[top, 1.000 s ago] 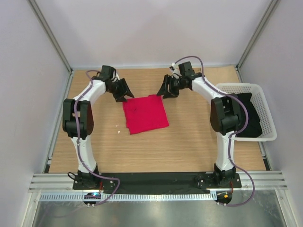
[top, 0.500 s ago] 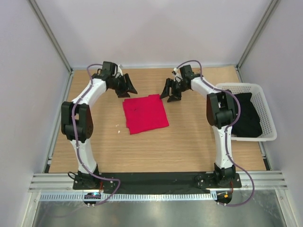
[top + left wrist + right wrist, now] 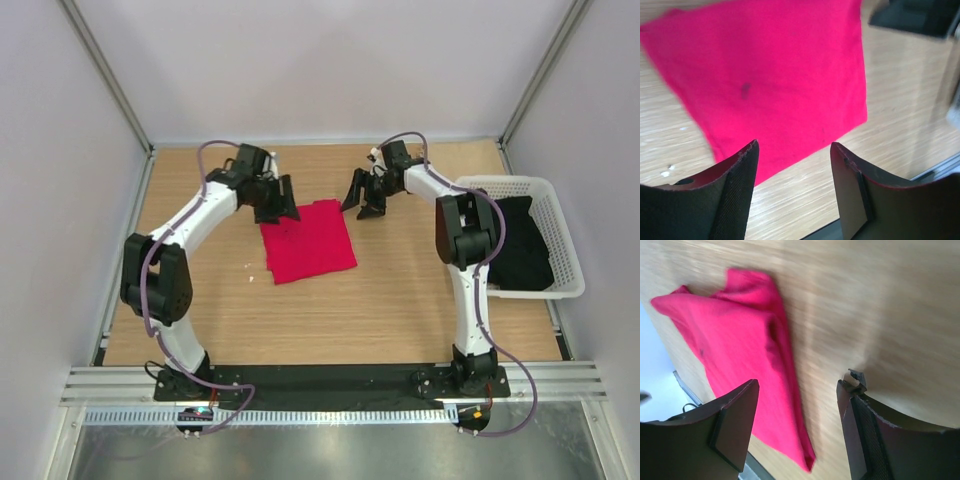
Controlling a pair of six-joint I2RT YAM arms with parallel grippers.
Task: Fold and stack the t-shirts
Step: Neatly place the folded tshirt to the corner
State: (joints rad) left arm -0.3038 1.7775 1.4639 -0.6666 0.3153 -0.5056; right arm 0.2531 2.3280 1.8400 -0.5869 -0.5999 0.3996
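A crimson t-shirt lies folded into a rough square on the wooden table, a little left of centre. My left gripper hangs open over its back left corner with nothing between the fingers. In the left wrist view the t-shirt fills the upper part and the left gripper stands above its edge. My right gripper is open just beyond the shirt's back right corner, clear of the cloth. In the right wrist view the t-shirt lies to the left of the right gripper.
A white lattice basket stands at the table's right edge with dark cloth inside. Small white crumbs lie left of the shirt. Grey walls close in the back and both sides.
The left gripper has swung right and nearer, onto the shirt's back left corner. The right gripper has sunk lower beside the shirt's back right corner. Both jaws have widened.
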